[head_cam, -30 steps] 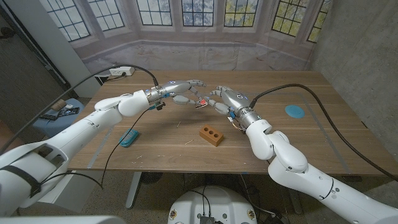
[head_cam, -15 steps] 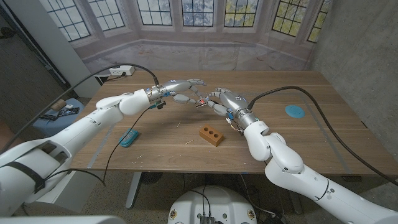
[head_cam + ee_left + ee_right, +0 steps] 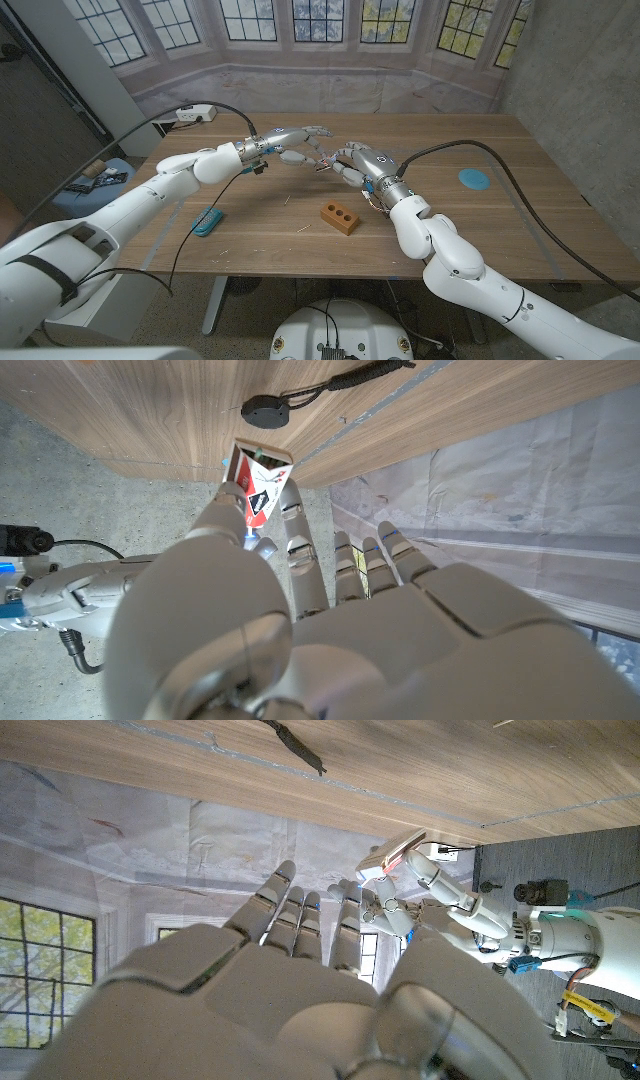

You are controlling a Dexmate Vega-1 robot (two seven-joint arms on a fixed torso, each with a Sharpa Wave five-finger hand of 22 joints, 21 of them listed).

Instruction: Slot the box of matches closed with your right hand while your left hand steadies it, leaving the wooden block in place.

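Note:
My left hand (image 3: 292,143) holds the small red and white matchbox (image 3: 321,164) in its fingertips, above the table's middle. In the left wrist view the matchbox (image 3: 258,486) sits pinched between thumb and fingers, its tray end showing. My right hand (image 3: 354,160) faces it from the other side with fingers spread and nothing in them. Its fingertips reach close to the box; I cannot tell if they touch. The right wrist view shows the matchbox (image 3: 394,856) in the left hand's fingers (image 3: 441,887), beyond my right hand (image 3: 300,970). The wooden block (image 3: 340,217), with three holes, lies on the table nearer me.
A blue object (image 3: 208,221) lies on the table to the left. A blue disc (image 3: 474,179) lies at the right. A few loose matches (image 3: 288,200) are scattered near the block. A white power strip (image 3: 194,115) sits at the back left corner, with cables trailing over the table.
My right hand has hardly moved. The left hand still holds the box at nearly the same spot. The block has not moved.

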